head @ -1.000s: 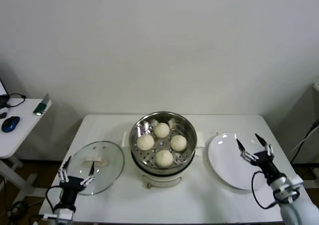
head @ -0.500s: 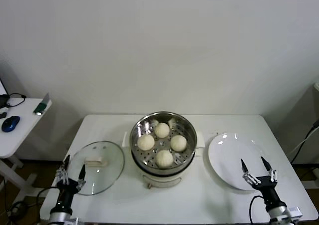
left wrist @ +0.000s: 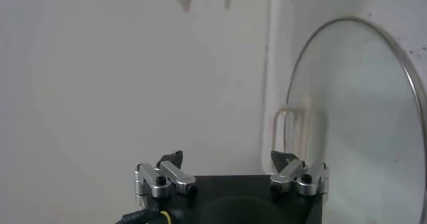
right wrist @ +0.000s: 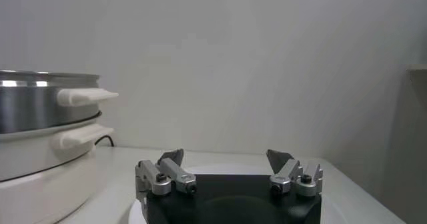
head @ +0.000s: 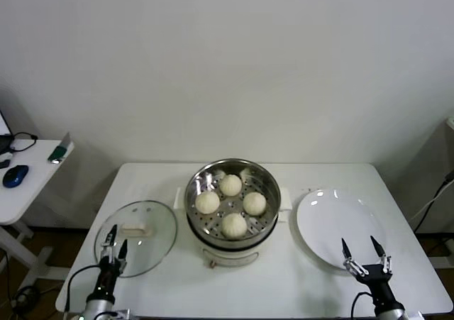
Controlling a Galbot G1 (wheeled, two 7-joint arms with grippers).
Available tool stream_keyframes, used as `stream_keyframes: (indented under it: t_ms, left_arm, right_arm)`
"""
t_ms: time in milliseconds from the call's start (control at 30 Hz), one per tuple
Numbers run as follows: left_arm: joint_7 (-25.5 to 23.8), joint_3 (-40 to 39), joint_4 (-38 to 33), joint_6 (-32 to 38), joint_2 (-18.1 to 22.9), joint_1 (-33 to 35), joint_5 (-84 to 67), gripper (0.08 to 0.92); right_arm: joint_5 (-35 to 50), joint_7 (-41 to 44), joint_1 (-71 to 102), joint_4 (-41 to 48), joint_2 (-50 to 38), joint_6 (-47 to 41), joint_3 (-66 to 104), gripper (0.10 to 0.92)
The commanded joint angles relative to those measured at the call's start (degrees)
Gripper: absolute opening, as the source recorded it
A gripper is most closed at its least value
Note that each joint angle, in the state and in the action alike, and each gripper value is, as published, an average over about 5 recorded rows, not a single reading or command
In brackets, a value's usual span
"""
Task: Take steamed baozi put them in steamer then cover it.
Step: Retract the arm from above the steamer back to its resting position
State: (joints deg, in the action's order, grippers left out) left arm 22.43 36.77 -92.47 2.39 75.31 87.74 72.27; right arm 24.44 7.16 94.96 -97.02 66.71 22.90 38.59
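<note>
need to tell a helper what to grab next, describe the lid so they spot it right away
Start at the shiny steamer in the middle of the white table. Directly to the robot's left of it, flat on the tabletop, lies the lid. It is a round clear glass disc with a metal rim and a pale handle, unlike the solid white plate on the far side.

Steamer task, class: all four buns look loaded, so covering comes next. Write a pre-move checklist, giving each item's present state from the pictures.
1. Four steamed baozi inside the steamer: ok.
2. No bun on the white plate: ok.
3. Glass lid on the table, beside the steamer, handle up: ok.
4. Left gripper open, empty, at the lid's near edge: ok.
5. Right gripper open, empty, over the plate's near edge, apart from the steamer: ok.
6. Steamer covered: not ok, not yet done.
</note>
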Motion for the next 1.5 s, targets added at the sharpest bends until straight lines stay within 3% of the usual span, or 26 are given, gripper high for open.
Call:
stream_keyframes:
  t_ms: [33, 767, 867, 1500]
  left_arm:
    - [1.4, -1.4, 8.2, -1.4, 0.1, -6.5, 5.5, 0.823]
    - [0.5, -3.2, 13.1, -2.7, -1.2, -13.6, 4.9, 0.814]
    - [0.4, -3.1, 13.6, -2.6, -1.2, -13.6, 4.9, 0.763]
    - [0.5, -3.5, 13.8, -2.9, -0.9, -13.5, 4.0, 0.213]
  right_arm:
    - [-0.9, 0.0, 1.0, 0.2, 1.5, 1.1, 0.1, 0.823]
    - [-2.8, 0.1, 3.0, 0.6, 4.1, 2.7, 0.4, 0.823]
    - [-3.1, 0.1, 2.9, 0.7, 4.2, 2.7, 0.3, 0.823]
    - [-3.2, 0.1, 2.4, 0.7, 5.2, 2.8, 0.1, 0.823]
